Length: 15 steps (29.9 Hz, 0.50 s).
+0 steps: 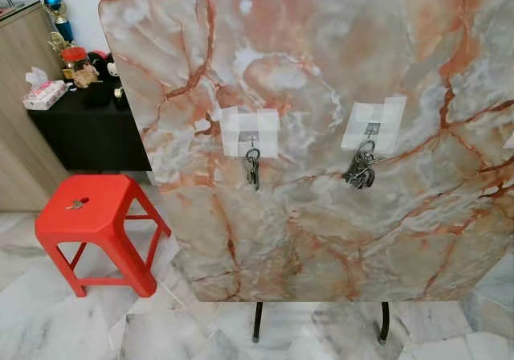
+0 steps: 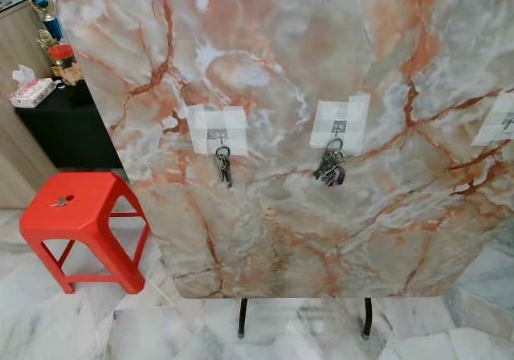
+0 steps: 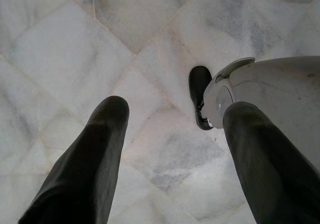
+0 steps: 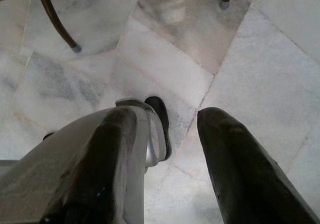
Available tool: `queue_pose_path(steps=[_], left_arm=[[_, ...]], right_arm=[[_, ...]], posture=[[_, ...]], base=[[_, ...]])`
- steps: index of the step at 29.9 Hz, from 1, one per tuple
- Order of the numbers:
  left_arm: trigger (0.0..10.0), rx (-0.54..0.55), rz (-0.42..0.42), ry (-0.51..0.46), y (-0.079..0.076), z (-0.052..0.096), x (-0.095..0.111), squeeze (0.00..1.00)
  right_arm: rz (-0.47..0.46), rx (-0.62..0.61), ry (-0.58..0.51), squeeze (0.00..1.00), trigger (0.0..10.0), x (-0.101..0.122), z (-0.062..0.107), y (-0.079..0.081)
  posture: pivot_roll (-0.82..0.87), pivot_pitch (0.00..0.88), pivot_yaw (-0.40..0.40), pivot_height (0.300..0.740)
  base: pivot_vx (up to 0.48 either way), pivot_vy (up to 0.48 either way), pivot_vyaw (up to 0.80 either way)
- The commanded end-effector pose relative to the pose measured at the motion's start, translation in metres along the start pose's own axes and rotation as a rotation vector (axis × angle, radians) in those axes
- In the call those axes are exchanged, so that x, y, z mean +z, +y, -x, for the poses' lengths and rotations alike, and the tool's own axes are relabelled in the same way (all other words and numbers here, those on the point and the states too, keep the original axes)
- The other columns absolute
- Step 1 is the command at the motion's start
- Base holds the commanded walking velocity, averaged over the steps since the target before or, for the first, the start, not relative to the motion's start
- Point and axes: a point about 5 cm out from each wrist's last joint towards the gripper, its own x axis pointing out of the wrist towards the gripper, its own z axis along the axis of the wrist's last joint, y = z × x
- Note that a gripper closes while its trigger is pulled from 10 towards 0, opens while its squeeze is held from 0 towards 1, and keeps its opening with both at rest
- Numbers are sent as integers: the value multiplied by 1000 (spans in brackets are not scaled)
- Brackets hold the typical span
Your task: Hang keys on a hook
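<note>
A marble-patterned tabletop (image 1: 321, 215) stands tipped upright before me. Two white adhesive hooks are stuck to it. From the left hook (image 1: 252, 137) hangs a small dark bunch of keys (image 1: 253, 167). From the right hook (image 1: 371, 128) hangs a bigger bunch of keys (image 1: 359, 169). A third white hook (image 2: 506, 120) shows at the right edge. One more key (image 1: 76, 204) lies on the red stool (image 1: 96, 231). My left gripper (image 3: 172, 154) hangs open above the floor. My right gripper (image 4: 165, 159) also hangs open over the tiles, holding nothing.
The tabletop rests on thin black legs (image 1: 257, 321) on the marble tile floor (image 1: 48, 320). A black cabinet (image 1: 88, 127) with a tissue box (image 1: 44, 93), a jar and trinkets stands behind the stool. My own feet (image 3: 200, 96) show in the wrist views.
</note>
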Motion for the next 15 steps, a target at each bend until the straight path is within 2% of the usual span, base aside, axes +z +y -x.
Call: queue_pose_path(steps=[1, 6, 8, 15], left_arm=[[10000, 2, -7, 24, 2, 2, -5, 0], [10000, 2, -6, 28, 1, 2, -6, 0], [10000, 2, -4, 33, 1, 2, -7, 0], [10000, 0, 6, 36, -1, 2, -9, 0]], right_arm=[[23, 12, 16, 0, 10000, -2, 0, 0], [24, 9, 19, 0, 10000, -3, 1, -1], [57, 20, 25, 0, 10000, -2, 1, -1], [42, 8, 30, 0, 10000, -4, 1, -4]], posture=[[-75, 0, 0, 740], [-74, 0, -7, 740], [-67, 0, -19, 740], [-58, 0, -27, 740]], base=[[0, 0, 0], [0, 0, 0], [0, 0, 0], [0, 0, 0]])
